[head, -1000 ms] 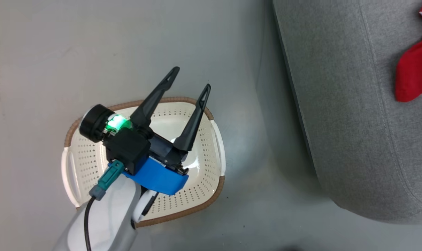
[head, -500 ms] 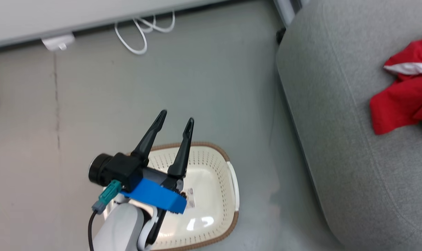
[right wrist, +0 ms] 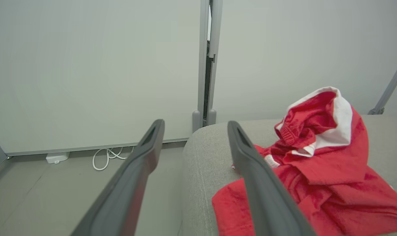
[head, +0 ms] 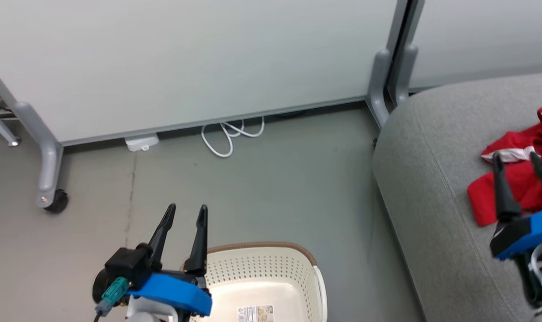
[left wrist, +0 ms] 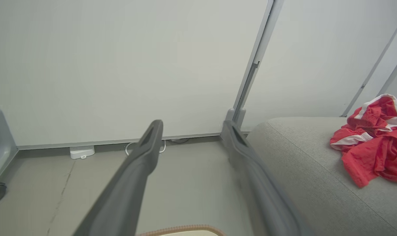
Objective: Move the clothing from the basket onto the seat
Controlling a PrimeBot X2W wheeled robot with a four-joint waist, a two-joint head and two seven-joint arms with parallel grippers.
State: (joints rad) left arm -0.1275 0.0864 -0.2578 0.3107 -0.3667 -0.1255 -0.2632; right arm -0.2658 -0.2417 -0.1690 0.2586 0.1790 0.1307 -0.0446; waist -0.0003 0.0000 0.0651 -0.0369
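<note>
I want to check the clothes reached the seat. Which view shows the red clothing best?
The right wrist view: the red clothing lies large and close on the grey seat. The left wrist view shows it smaller; the head view crops it at the right edge.

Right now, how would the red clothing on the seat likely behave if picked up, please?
Probably floppy: the clothing lies crumpled in soft folds on the seat. Likely light, as the fabric looks thin. It should drape, not roll.
</note>
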